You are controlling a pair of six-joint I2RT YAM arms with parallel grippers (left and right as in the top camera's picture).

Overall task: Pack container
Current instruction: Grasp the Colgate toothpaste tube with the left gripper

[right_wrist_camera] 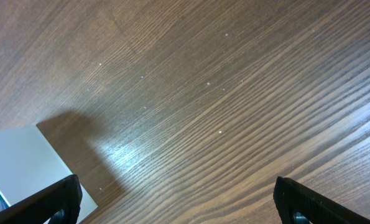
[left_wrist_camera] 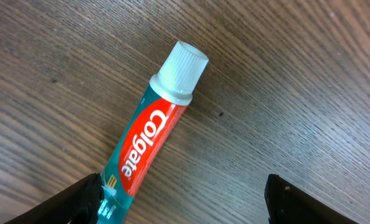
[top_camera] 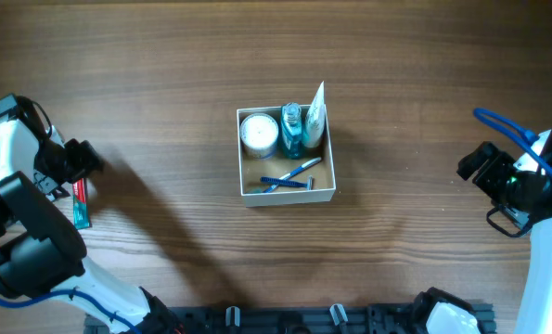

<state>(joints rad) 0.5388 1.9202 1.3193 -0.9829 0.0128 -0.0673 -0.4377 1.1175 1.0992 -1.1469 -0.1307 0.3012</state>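
The container [top_camera: 288, 194] is a square white-walled cardboard box with a tan inside at the table's middle; its white wall also shows in the right wrist view [right_wrist_camera: 23, 158]. It holds a round white jar [top_camera: 258, 133], a blue bottle [top_camera: 292, 129], a white tube [top_camera: 314, 115] and blue razors [top_camera: 289, 175]. A red and teal Colgate toothpaste tube [left_wrist_camera: 148, 138] with a white cap lies on the table at far left [top_camera: 81, 204]. My left gripper [left_wrist_camera: 185, 199] is open over its upper part, the tube against the left finger. My right gripper [right_wrist_camera: 178, 199] is open and empty at far right.
Dark wooden table [top_camera: 396, 83] all round. A black rail [top_camera: 331, 317] runs along the front edge. A blue cable [top_camera: 507, 125] loops over the right arm.
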